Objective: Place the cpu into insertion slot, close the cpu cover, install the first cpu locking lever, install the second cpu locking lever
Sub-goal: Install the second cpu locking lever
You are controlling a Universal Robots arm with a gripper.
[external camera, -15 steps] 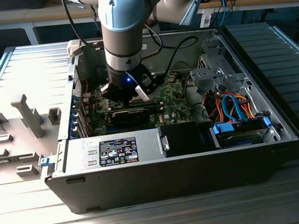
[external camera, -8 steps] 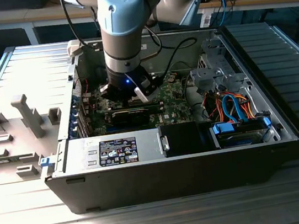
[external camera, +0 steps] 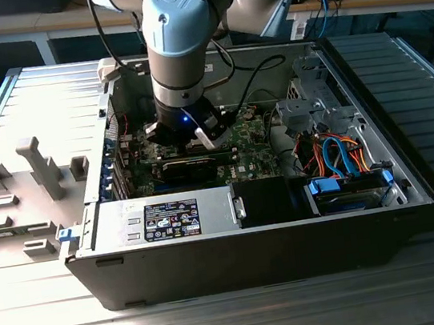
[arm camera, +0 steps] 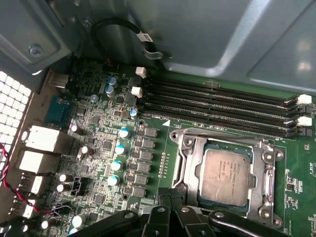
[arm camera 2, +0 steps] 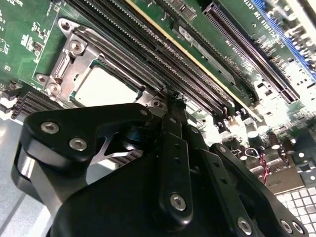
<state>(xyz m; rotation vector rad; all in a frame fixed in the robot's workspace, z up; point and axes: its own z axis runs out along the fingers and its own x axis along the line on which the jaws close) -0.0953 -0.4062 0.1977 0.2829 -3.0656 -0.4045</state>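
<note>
The cpu (arm camera: pixel 228 174) sits seated in the insertion slot (arm camera: pixel 185 150) with the cpu cover (arm camera: pixel 269 175) closed down around it. The pincer (arm camera: pixel 170 197) hovers just beside the slot's edge, holding nothing visible; its jaws are shut.

cpu (arm camera: pixel 226 172) sits in the insertion slot (arm camera: pixel 190 148), cpu cover (arm camera: pixel 269 170) framing it, memory slots (arm camera: pixel 222 106) running right alongside the socket.
</note>
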